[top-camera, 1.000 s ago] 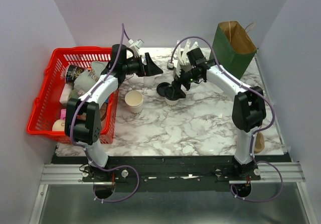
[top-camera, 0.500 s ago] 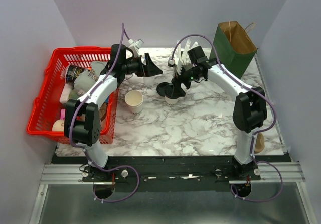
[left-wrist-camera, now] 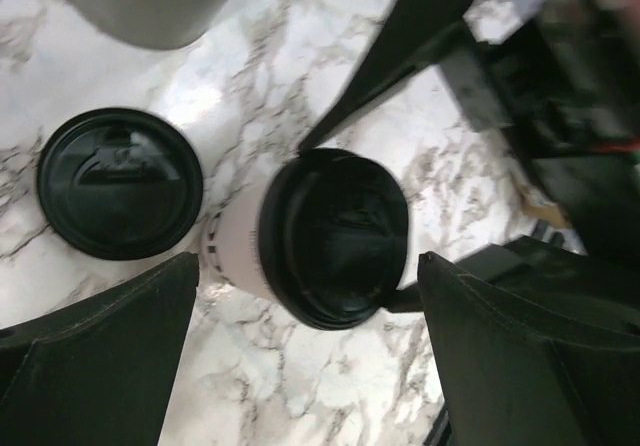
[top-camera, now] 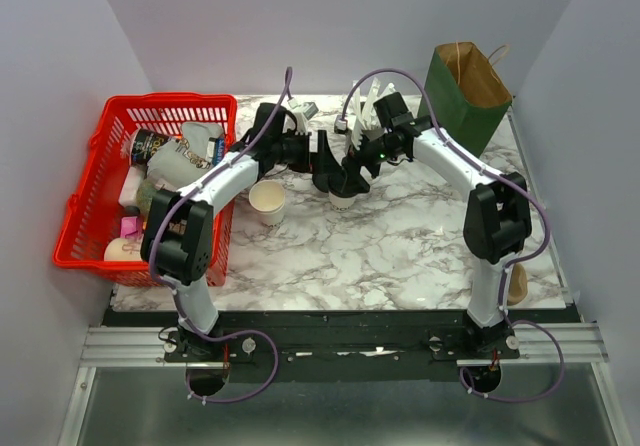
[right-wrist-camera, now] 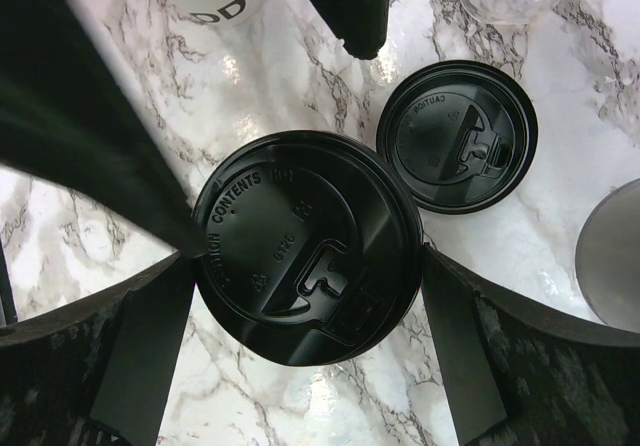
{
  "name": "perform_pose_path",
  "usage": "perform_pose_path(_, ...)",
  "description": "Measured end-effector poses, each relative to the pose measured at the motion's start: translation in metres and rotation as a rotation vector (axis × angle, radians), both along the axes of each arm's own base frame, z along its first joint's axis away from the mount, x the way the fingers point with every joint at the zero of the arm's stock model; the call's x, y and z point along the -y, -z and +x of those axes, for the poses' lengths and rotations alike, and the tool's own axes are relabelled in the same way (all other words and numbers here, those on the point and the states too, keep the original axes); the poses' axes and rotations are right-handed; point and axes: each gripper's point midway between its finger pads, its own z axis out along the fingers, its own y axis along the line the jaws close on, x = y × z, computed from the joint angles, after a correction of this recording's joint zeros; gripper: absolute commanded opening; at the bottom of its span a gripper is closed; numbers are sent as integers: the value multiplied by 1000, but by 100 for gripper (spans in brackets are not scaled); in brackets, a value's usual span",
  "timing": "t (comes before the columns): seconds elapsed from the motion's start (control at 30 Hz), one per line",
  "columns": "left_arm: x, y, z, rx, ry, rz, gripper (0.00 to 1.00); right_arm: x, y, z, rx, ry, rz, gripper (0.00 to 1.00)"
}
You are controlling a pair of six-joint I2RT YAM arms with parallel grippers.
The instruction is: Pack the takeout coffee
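The takeout coffee [top-camera: 343,199], a cream-white cup with a black lid, stands on the marble table [top-camera: 400,246]. In the right wrist view its lid [right-wrist-camera: 305,246] sits between my right gripper [right-wrist-camera: 306,266] fingers, which stand open on both sides. My right gripper [top-camera: 352,176] is open around it. My left gripper [top-camera: 325,156] is open and empty, just left of the cup. In the left wrist view the cup [left-wrist-camera: 335,236] lies just ahead of the wide-open left gripper [left-wrist-camera: 308,301].
A loose black lid [right-wrist-camera: 457,136] lies beside the coffee. A plain cream cup [top-camera: 267,198] stands to the left. A grey cup of white sticks [top-camera: 365,116] is behind. A green paper bag [top-camera: 468,88] stands back right, a red basket [top-camera: 100,166] left.
My left arm has swung right from near the basket to just beside the coffee. My right gripper has stayed at the cup.
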Motion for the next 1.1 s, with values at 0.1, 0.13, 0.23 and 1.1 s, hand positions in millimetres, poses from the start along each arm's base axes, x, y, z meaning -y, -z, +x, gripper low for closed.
perform_pose_path(0.1, -3, 23, 5, -35, -28, 64, 98, 0, 3, 0, -2, -3, -3, 100)
perform_pose_path(0.13, -5, 30, 7, -44, -39, 82, 98, 0, 4, 0, -3, -4, -4, 100)
perform_pose_path(0.23, -9, 48, 11, -69, -63, 140, 98, 0, 7, 1, -7, -5, -6, 100)
perform_pose_path(1.1, -4, 58, 14, -49, -71, 209, 98, -1, 1, 15, 60, 61, 10, 100)
